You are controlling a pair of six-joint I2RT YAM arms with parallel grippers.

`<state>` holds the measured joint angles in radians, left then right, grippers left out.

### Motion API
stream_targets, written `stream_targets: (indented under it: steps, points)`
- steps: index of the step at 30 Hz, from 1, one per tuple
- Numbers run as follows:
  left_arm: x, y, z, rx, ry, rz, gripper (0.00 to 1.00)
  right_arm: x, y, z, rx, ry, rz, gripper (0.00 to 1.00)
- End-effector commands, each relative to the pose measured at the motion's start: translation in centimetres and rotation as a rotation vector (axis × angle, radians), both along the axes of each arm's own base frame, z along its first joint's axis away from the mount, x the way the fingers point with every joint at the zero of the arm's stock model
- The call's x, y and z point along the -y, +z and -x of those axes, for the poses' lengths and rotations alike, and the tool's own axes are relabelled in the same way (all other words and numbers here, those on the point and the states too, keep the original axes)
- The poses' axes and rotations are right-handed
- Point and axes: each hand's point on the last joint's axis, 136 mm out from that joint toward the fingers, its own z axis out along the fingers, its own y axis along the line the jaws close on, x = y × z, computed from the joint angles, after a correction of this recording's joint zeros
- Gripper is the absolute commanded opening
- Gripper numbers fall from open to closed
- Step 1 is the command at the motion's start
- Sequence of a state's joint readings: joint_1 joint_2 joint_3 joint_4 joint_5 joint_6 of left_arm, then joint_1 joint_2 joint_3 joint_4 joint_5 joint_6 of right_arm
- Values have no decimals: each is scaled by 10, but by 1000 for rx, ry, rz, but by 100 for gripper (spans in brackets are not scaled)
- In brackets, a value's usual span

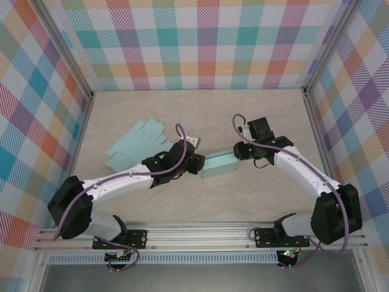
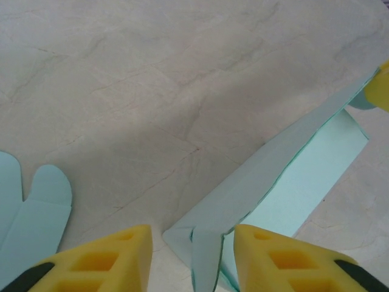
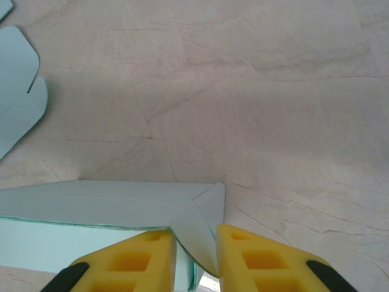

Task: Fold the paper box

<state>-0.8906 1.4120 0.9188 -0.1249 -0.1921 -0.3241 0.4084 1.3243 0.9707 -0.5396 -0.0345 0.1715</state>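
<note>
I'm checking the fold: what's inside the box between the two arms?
The box shows bare pale-green inner wall through its open side, nothing visible in it. The left pincer and right pincer cover its ends.

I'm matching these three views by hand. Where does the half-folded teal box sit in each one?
Top external: the half-folded box lies at centre, between the two arms.
Left wrist: it runs from bottom centre up to the right edge.
Right wrist: it spans the lower left.
Shared landmark: the flat box blank, left of centre from above, lower left in left wrist, upper left in right wrist.
</note>
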Motion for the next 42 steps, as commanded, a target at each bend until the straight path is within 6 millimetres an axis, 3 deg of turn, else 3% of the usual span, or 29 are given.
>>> stream_targets:
  steps: [1, 5, 12, 28, 42]
  points:
    - [3, 0, 0, -7, 2, -44, 32, -10, 9, -2, 14, 16, -26, 22]
    - [3, -3, 0, -20, 10, -71, 19, -13, 8, 1, 4, 13, -33, 17]
    - [4, -3, -4, -25, 36, -59, 9, -21, 8, 4, -8, 10, -50, 8]
    - [20, -14, -7, -79, 69, 35, 0, -42, 12, 10, -31, -6, -105, 4]
    - [34, -16, -6, -107, 57, 103, 0, -54, 19, 10, -44, -52, -175, 4]
